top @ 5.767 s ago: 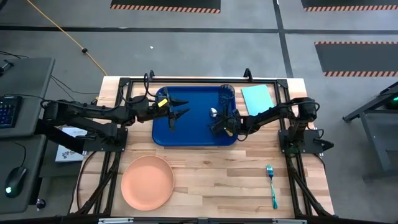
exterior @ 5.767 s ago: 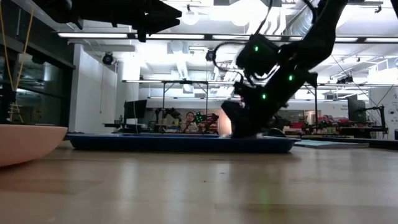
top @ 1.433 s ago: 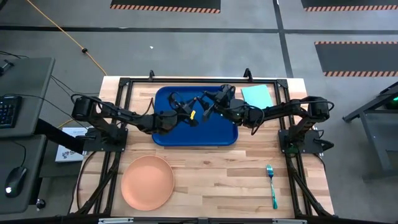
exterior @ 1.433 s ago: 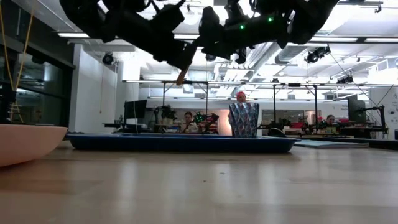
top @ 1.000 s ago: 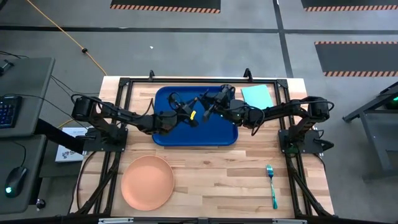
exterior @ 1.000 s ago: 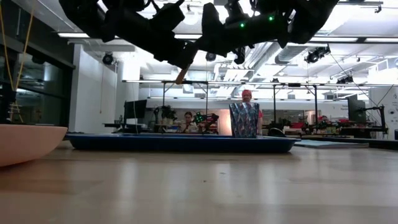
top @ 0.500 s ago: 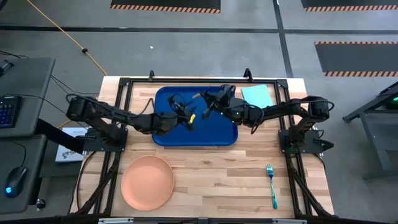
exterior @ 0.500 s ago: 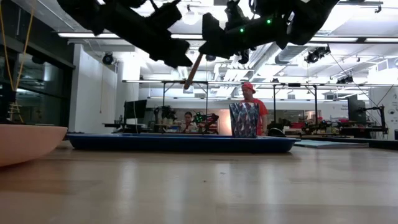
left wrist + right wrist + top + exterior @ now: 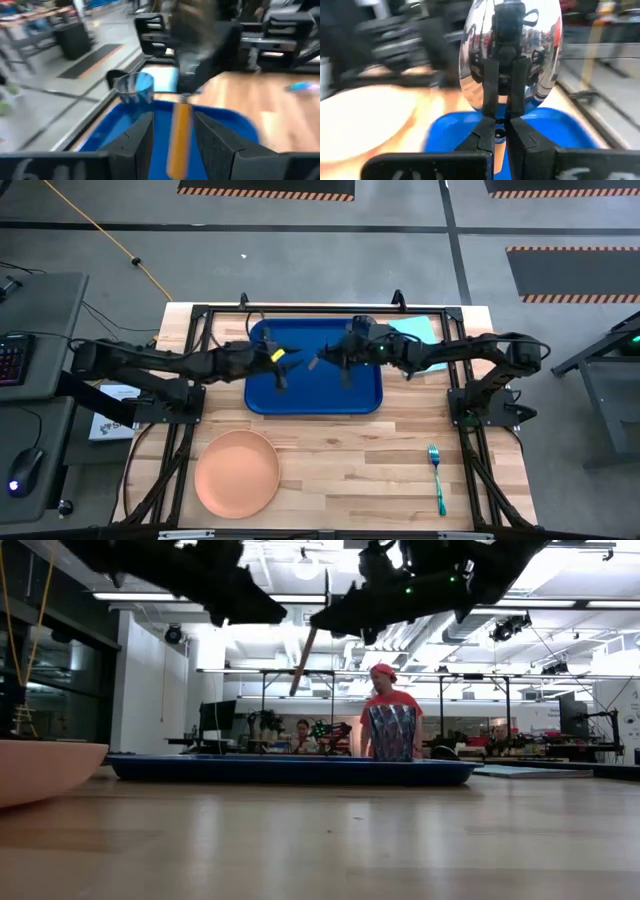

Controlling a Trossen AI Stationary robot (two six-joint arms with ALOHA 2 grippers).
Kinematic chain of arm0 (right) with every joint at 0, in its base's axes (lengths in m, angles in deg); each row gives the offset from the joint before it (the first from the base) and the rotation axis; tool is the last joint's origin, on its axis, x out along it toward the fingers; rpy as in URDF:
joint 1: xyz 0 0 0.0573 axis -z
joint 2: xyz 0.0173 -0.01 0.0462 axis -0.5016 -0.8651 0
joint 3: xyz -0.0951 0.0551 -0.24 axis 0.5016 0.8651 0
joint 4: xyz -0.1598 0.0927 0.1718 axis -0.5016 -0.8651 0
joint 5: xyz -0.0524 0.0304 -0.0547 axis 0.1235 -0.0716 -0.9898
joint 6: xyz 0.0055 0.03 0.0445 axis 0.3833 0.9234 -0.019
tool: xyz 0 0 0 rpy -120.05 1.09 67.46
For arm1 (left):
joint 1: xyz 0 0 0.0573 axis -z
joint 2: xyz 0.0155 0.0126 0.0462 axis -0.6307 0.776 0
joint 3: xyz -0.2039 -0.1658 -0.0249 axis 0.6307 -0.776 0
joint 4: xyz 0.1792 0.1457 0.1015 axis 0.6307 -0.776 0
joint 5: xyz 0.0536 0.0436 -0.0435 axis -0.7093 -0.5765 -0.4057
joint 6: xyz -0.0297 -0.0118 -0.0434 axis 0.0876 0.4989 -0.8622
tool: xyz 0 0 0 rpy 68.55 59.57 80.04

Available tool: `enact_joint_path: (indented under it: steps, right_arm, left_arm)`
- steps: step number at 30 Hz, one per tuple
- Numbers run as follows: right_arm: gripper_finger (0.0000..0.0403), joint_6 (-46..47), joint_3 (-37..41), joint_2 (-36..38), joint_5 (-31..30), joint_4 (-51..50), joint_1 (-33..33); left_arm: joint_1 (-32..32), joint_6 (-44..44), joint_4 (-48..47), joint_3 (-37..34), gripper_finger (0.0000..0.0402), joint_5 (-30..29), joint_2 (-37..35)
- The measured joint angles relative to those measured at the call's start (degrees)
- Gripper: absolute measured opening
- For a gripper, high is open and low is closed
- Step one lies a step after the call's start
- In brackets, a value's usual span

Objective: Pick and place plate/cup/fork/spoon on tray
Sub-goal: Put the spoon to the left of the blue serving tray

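The silvery spoon (image 9: pixel 540 60) is in the air above the dark-blue tray (image 9: pixel 315 398), in my right gripper (image 9: pixel 322 362), which is shut on it. Its handle (image 9: pixel 303 660) slants down below the gripper. My left gripper (image 9: pixel 281 366) is open just to the left; the handle shows between its fingers in the left wrist view (image 9: pixel 178 135), but stands apart from them in the low view. The blue cup (image 9: pixel 362 327) stands in the tray's far right corner. The peach plate (image 9: pixel 237 472) and the teal fork (image 9: pixel 437 477) lie on the table. My right gripper pinches the spoon between its two fingers at the bowl's narrow end (image 9: pixel 501 111), where the handle begins. The fingers come about level from the table's right. The spoon is lifted clear, bowl toward the wrist, and its handle (image 9: pixel 300 670) hangs slanting down.
A light-teal sheet (image 9: pixel 415 332) lies right of the tray. Both arms meet over the tray's middle. A person in a red shirt (image 9: pixel 392 710) stands in the room behind the table. Bare wood lies between the plate and the fork.
My left gripper is still open, just left of the spoon's handle. The spoon has stayed in my right gripper, and its handle now hangs free, slanting down above the tray. A person has walked into view behind the cup.
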Motion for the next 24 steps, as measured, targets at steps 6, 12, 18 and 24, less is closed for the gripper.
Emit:
enact_joint_path:
  steps: [6, 12, 18, 24]
  right_arm:
    - [0.0005, -3.28, 0.0, 0.64, 7.52, -0.11, -1.99]
    - [0.0005, -4.44, 0.0, 0.64, 14.25, 1.71, -2.79]
    - [0.0004, -4.64, 0.0, 0.64, 18.41, 2.52, -2.96]
    - [0.0004, -4.61, 0.0, 0.64, 20.19, 2.99, -3.18]
  left_arm:
    - [-7.45, -8.78, 8.82, -2.83, 0.0131, 25.63, 1.64]
    - [-9.15, -11.49, 13.88, -2.71, 0.0131, 39.58, 8.18]
    - [-9.48, -13.85, 17.65, -0.42, 0.0131, 49.68, 13.92]
    - [-8.44, -15.45, 17.64, 1.95, 0.0132, 54.66, 17.29]
